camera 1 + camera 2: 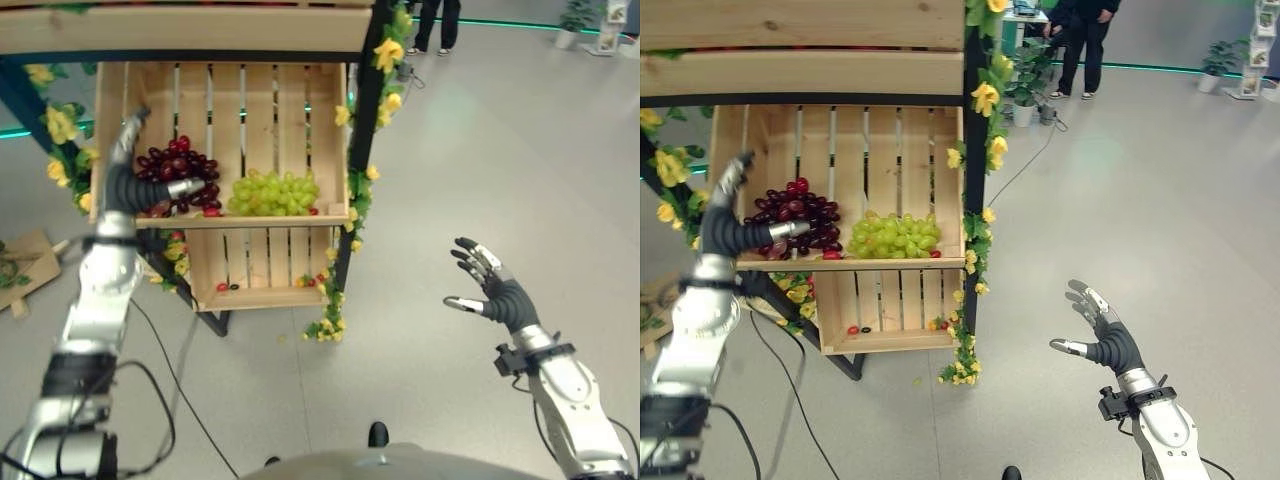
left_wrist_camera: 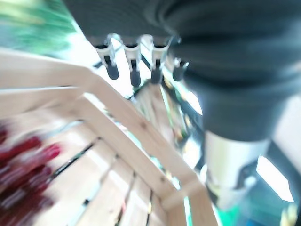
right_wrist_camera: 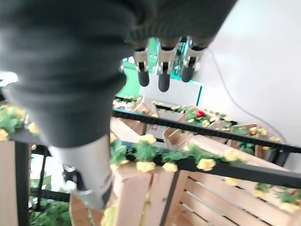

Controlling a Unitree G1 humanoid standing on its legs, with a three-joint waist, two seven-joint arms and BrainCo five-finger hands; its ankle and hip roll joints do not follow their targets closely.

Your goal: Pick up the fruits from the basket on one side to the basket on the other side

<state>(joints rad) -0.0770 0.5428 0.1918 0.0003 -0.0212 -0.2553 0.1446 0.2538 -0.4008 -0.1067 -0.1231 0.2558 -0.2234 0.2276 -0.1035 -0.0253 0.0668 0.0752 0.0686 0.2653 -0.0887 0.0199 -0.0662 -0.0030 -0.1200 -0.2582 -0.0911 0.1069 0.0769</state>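
Wooden crate [image 1: 300, 110] tilts its red grapes [image 1: 180, 172] toward the open-fingered left hand [image 1: 128, 180], raised and empty, while the right hand [image 1: 492, 285] idles spread.

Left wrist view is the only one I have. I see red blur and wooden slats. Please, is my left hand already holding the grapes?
Observer: Not yet. The left hand is open at the crate, fingers raised, thumb clear of the red grapes.
Operator: Is there other fruit in this crate?
Observer: Yes, a bunch of green grapes lies beside the red one, on the side toward the robot's right.
Operator: And where is my right hand?
Observer: The right hand is open over the bare floor, well apart from the crate, holding nothing.
Operator: Anything below the shelf?
Observer: A lower crate with a few small fruits on its bottom.
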